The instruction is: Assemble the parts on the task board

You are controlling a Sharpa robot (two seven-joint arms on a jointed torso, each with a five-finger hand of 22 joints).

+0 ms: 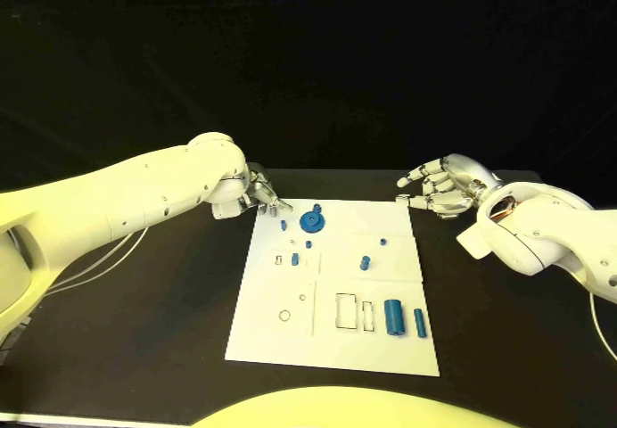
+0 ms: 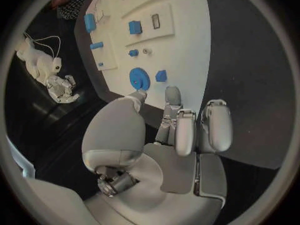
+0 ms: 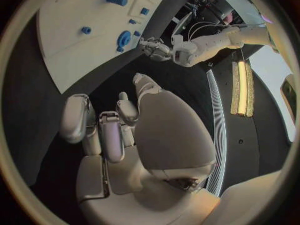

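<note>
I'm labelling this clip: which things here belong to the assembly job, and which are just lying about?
Job: task board; blue disc; two blue cylinders; small blue pieces; left hand; right hand.

Lying about: black table; white cable.

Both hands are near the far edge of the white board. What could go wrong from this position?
1. The left hand hovers at the task board's far corner, close to the blue disc; lowering carelessly could knock the disc or the small part beside it.
2. The board seems to lie loose on the table, so a push might shift it.
3. The right hand is open off the board; reaching in together, the hands may collide.
</note>
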